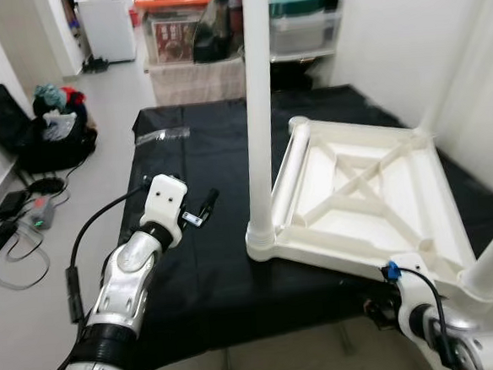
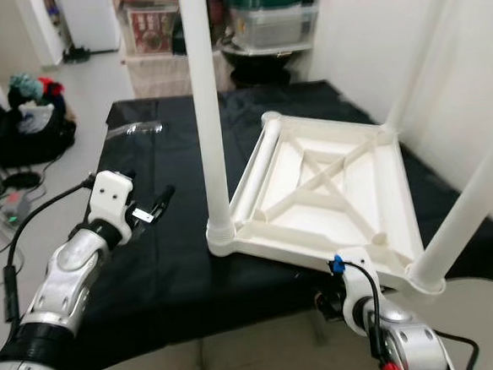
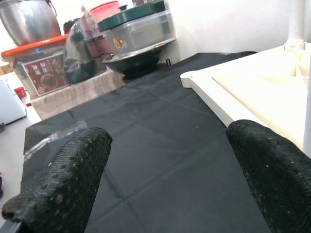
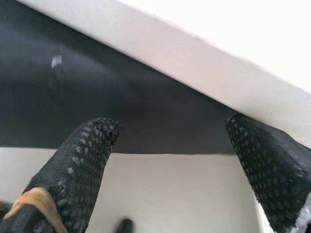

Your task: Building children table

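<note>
Two grippers flank an upturned white children's table (image 1: pixel 374 193) on the black-covered surface (image 1: pixel 201 264).
Left gripper (image 1: pixel 204 206) hovers with fingers spread, grasping nothing; right gripper (image 4: pixel 175 160), fingers parted, sits beneath the tabletop's near edge.

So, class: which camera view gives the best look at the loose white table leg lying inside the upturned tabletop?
The left eye view: the loose leg lies in full length along the left inner edge of the upturned tabletop. The right eye view shows it as well, clear of the upright legs. The wrist views catch the tabletop's edge, not that leg.
</note>
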Controlling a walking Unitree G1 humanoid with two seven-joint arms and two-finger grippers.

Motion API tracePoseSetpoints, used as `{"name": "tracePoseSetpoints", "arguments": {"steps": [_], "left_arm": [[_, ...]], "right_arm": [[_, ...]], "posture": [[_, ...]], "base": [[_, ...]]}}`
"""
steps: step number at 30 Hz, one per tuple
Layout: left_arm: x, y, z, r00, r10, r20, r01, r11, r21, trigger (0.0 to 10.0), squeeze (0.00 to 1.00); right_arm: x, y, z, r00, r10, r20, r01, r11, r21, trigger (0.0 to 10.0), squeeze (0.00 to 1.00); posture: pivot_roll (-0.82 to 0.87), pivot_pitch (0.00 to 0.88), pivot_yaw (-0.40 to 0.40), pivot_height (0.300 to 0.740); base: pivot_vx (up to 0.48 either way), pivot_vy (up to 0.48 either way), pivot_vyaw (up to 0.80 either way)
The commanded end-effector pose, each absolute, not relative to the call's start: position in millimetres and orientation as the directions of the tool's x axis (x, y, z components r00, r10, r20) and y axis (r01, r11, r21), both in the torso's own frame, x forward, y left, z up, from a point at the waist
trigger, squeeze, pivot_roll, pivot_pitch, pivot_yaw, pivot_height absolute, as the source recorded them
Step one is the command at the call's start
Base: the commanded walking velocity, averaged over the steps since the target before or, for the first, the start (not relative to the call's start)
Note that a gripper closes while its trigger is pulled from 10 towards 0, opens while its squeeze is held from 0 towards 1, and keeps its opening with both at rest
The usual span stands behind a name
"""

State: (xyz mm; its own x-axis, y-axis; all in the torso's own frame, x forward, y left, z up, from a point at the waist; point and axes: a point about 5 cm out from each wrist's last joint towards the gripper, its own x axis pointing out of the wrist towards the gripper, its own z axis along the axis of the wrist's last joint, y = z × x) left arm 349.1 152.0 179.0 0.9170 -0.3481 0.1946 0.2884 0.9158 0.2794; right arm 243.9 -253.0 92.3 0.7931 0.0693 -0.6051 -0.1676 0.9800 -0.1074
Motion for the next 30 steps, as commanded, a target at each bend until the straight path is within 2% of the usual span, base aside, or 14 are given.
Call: {"name": "tracePoseSetpoints", "arguments": {"steps": [1,5,6,8,10,14,15,18,26,30], "left_arm": [[348.6,153.9,176.2,0.921,-0.347,0.177,0.291,0.914,0.282,10.0,0.00],[348.6,153.7,176.0,0.921,-0.348,0.176,0.292,0.914,0.281,10.0,0.00],[348.6,153.6,175.8,0.921,-0.349,0.174,0.293,0.914,0.281,10.0,0.00],[348.6,153.6,175.8,0.921,-0.349,0.174,0.293,0.914,0.281,10.0,0.00],[348.9,152.8,174.6,0.920,-0.352,0.170,0.297,0.913,0.281,10.0,0.00],[348.9,150.9,173.3,0.920,-0.354,0.168,0.300,0.912,0.279,10.0,0.00],[348.8,150.1,173.0,0.920,-0.355,0.168,0.301,0.912,0.278,10.0,0.00],[348.7,150.4,173.1,0.920,-0.353,0.168,0.300,0.913,0.276,10.0,0.00],[347.9,154.5,172.8,0.925,-0.341,0.165,0.288,0.917,0.277,10.0,0.00],[347.7,155.0,172.4,0.927,-0.337,0.164,0.285,0.918,0.276,10.0,0.00]], "right_arm": [[234.3,-247.0,87.4,0.751,0.120,-0.650,-0.246,0.963,-0.107,10.0,0.00],[226.8,-248.6,87.2,0.726,0.139,-0.674,-0.296,0.947,-0.123,10.0,0.00],[218.7,-249.2,89.0,0.700,0.167,-0.695,-0.366,0.919,-0.148,10.0,0.00],[218.7,-249.2,89.0,0.700,0.167,-0.695,-0.366,0.919,-0.148,10.0,0.00],[212.0,-258.4,103.3,0.697,0.166,-0.698,-0.433,0.873,-0.224,10.0,0.00],[222.5,-266.7,117.4,0.760,0.113,-0.640,-0.375,0.881,-0.289,10.0,0.00],[231.3,-270.2,123.3,0.802,0.071,-0.594,-0.311,0.898,-0.312,10.0,0.00],[239.4,-270.6,126.1,0.825,0.042,-0.564,-0.259,0.915,-0.310,10.0,0.00],[232.6,-259.5,110.9,0.765,0.095,-0.637,-0.328,0.908,-0.259,10.0,0.00],[229.1,-262.5,110.1,0.753,0.091,-0.652,-0.332,0.907,-0.257,10.0,0.00]], "posture": [[0.01,0.000,-0.043,0.740],[0.00,0.000,-0.042,0.740],[0.00,0.000,-0.039,0.740],[0.00,0.000,-0.039,0.740],[-0.01,0.000,-0.035,0.740],[-0.01,0.000,-0.036,0.740],[-0.01,0.000,-0.039,0.740],[0.00,0.000,-0.047,0.740],[0.01,0.000,-0.054,0.740],[0.00,0.000,-0.053,0.740]], "base": [[0.000,0.000,0.00],[0.000,0.000,0.00],[0.000,0.000,0.00],[0.000,0.000,0.00],[0.000,0.000,0.00],[0.000,0.000,0.00],[0.000,0.000,0.00],[0.000,0.000,0.00],[0.000,0.000,0.00],[0.000,0.000,0.00]]}}
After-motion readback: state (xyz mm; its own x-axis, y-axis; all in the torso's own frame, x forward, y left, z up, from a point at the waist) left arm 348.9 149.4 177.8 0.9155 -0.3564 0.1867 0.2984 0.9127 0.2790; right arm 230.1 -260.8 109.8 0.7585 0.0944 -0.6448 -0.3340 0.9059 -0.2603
